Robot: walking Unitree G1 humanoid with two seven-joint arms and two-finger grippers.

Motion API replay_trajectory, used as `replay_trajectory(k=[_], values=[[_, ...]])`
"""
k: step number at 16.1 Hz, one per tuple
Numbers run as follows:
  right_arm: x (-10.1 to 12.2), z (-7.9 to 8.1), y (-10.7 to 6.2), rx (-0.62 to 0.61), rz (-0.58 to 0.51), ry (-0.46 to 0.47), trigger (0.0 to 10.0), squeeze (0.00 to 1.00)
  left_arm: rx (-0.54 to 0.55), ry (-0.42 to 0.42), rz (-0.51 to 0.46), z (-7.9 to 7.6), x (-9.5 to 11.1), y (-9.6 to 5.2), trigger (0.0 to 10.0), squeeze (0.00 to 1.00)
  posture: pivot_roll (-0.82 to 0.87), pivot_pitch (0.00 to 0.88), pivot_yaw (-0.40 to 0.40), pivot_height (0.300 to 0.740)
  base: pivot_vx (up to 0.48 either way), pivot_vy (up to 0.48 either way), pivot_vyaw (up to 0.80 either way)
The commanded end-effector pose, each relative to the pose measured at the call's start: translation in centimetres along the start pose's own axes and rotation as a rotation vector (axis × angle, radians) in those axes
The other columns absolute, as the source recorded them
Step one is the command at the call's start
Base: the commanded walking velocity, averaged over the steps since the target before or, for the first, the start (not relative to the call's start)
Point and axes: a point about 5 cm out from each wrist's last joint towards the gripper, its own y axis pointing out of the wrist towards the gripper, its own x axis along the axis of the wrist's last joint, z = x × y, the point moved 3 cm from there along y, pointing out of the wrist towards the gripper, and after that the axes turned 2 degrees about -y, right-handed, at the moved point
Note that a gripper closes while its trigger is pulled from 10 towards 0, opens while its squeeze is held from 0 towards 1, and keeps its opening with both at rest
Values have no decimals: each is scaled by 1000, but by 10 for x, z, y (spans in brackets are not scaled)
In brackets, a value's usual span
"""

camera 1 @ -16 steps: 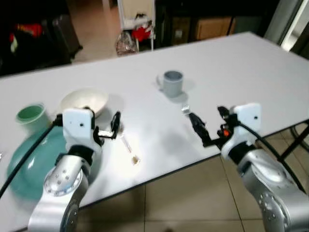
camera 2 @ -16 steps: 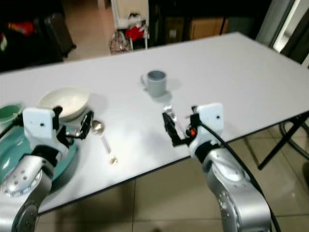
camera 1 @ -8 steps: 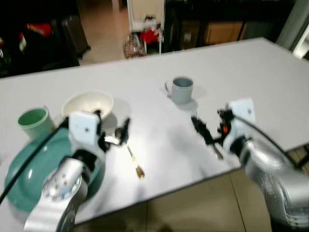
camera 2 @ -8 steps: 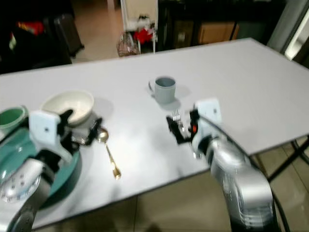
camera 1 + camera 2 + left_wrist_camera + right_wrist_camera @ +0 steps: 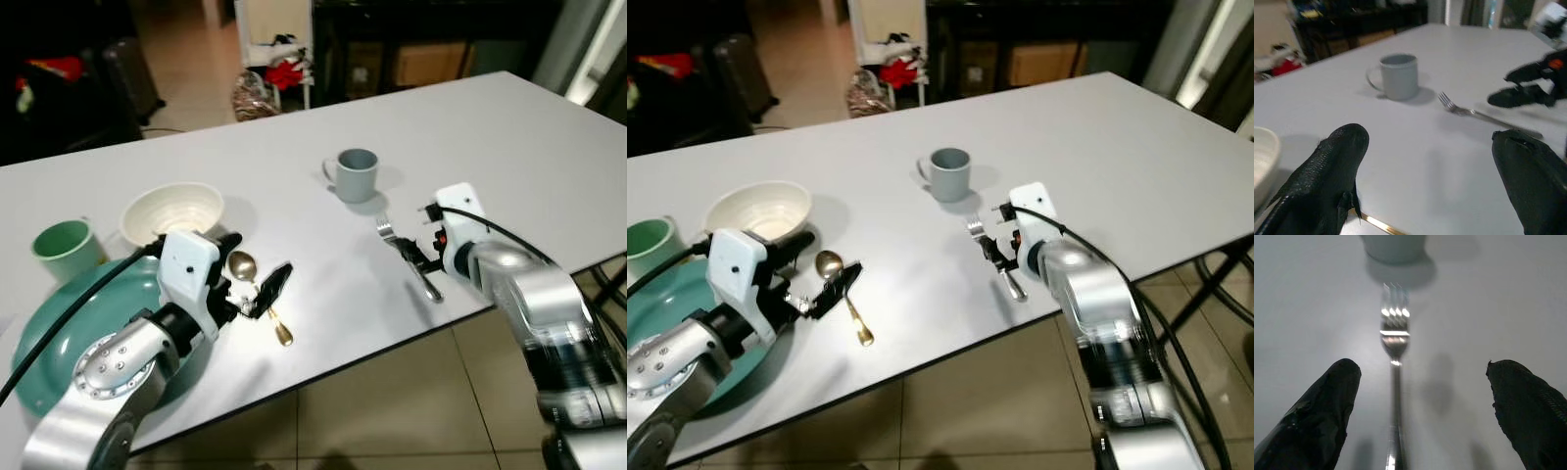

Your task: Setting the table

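A white surface (image 5: 509, 127) carried the table things. On its left side lay a large teal plate (image 5: 49, 333), with a green cup (image 5: 61, 250) just beyond it and a cream bowl (image 5: 171, 211) to the right of the cup. A gold spoon (image 5: 257, 294) lay near the plate's right edge, bowl end pointing to the far side.

The left pincer (image 5: 257, 290) hung well above the spoon with its two black fingers spread wide and nothing between them; in the left wrist view the gold handle (image 5: 1378, 224) showed below the fingers (image 5: 1327, 171).

Further right stood a grey mug (image 5: 355, 174). Nearer the front edge, right of the mug, a silver fork (image 5: 407, 257) lay flat, tines toward the mug. The right pincer (image 5: 419, 257) sat low over the fork's handle, fingers (image 5: 1317, 406) wide apart on either side of it, gripping nothing.
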Motion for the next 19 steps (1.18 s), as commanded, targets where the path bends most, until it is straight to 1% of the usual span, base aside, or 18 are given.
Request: replay_trajectory(k=[1,2,3,4,19], values=[[0,-1,4,16,14,-6,10000,0,-36,1,8,-4,2,-1,10000,0,-79,38,51,740,0,0,0],[1,4,10,76,13,29,7451,0,-49,2,24,-4,1,-4,10000,0,-74,43,47,740,0,0,0],[2,8,14,123,-1,30,2902,0,-59,6,35,-5,0,-7,10000,0,-68,46,43,740,0,0,0],[2,10,18,150,5,15,863,0,-66,13,49,-6,-2,-9,10000,0,-62,50,39,740,0,0,0],[2,10,18,150,5,15,863,0,-66,13,49,-6,-2,-9,10000,0,-62,50,39,740,0,0,0]])
